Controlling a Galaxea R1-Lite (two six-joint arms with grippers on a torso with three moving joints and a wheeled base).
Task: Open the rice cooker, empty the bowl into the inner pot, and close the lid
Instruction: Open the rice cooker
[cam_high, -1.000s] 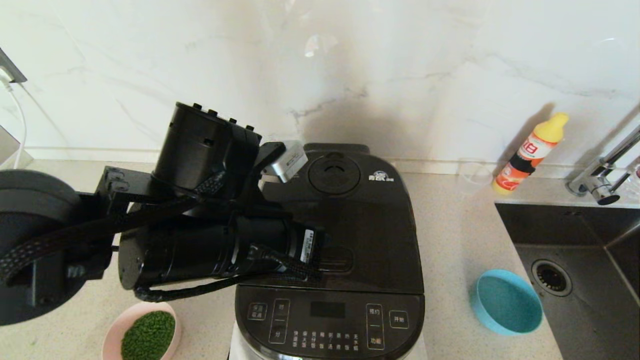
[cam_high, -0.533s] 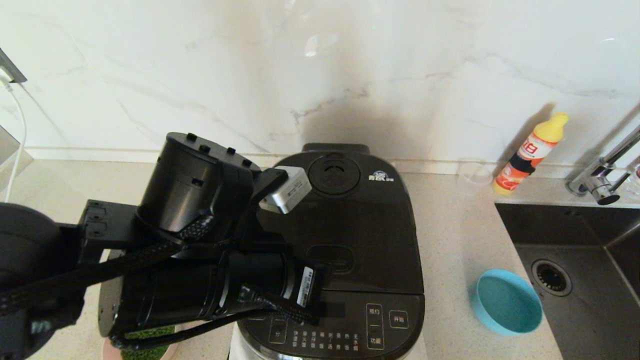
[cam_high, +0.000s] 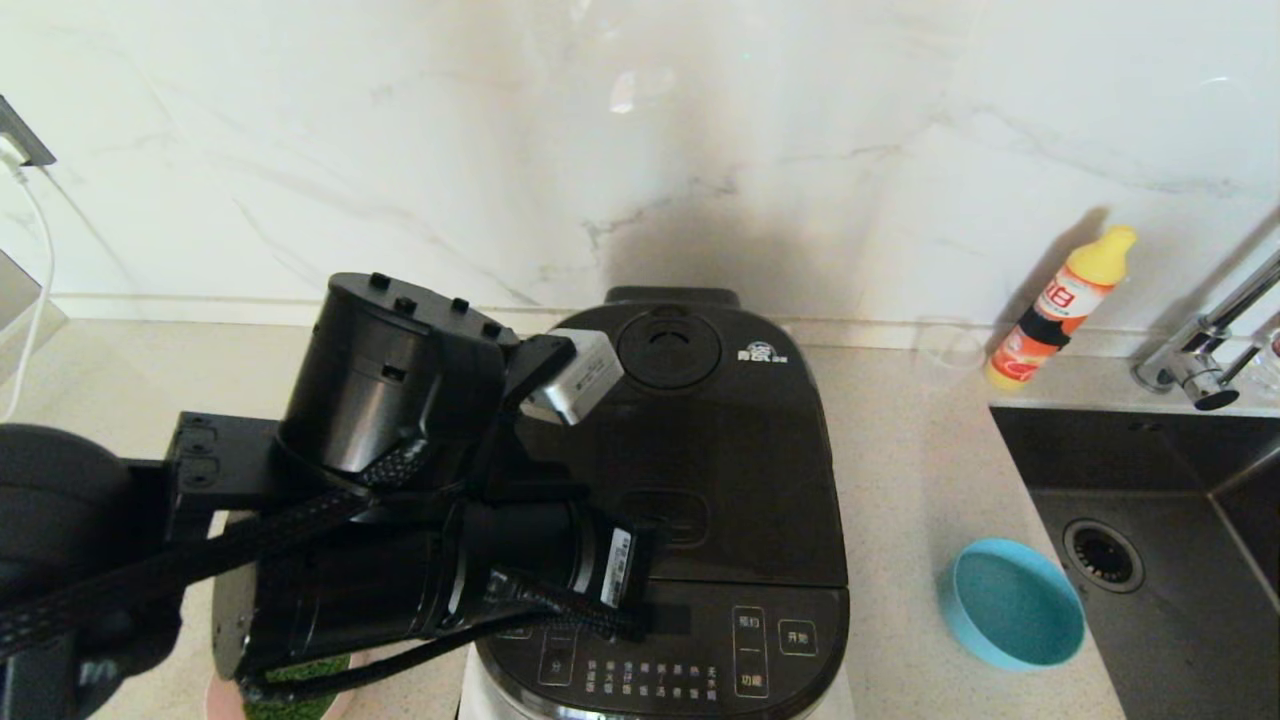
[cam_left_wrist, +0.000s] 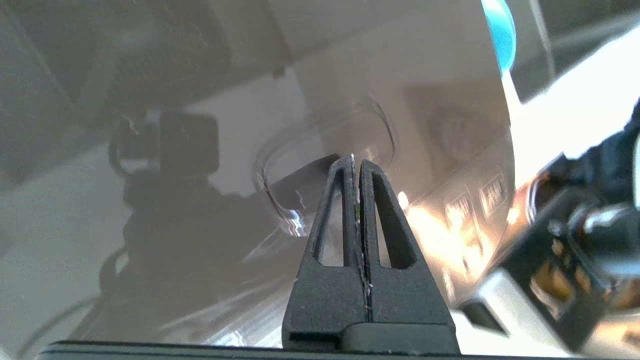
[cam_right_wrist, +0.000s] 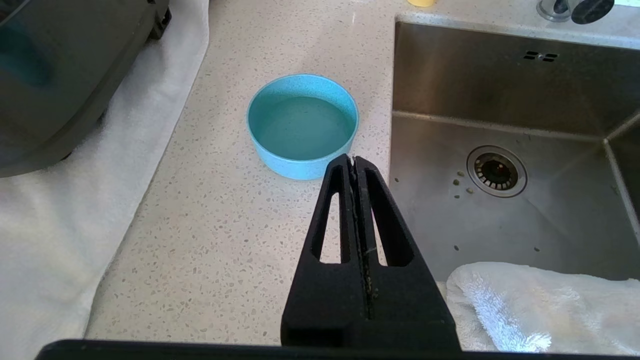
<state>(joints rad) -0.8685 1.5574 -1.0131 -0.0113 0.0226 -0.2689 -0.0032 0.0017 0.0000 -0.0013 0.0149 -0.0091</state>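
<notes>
The black rice cooker (cam_high: 720, 450) stands mid-counter with its lid (cam_high: 700, 420) shut; the inner pot is hidden inside. My left arm reaches over the cooker's left front. In the left wrist view my left gripper (cam_left_wrist: 356, 161) is shut and empty, its tips at the rectangular lid button (cam_left_wrist: 300, 170), which also shows in the head view (cam_high: 672, 515). The pink bowl of green grains (cam_high: 300, 692) is mostly hidden under my left arm. My right gripper (cam_right_wrist: 353, 160) is shut and empty above the counter, next to the blue bowl (cam_right_wrist: 302, 125).
The blue bowl (cam_high: 1012, 603) sits right of the cooker, beside the steel sink (cam_high: 1180, 480). An orange bottle (cam_high: 1060, 305) and a clear cup (cam_high: 945, 350) stand by the wall. A white towel (cam_right_wrist: 540, 305) lies near the sink; a white cloth (cam_right_wrist: 50, 225) lies under the cooker.
My left arm has moved towards the cooker's front, covering most of the pink bowl. The lid is still shut.
</notes>
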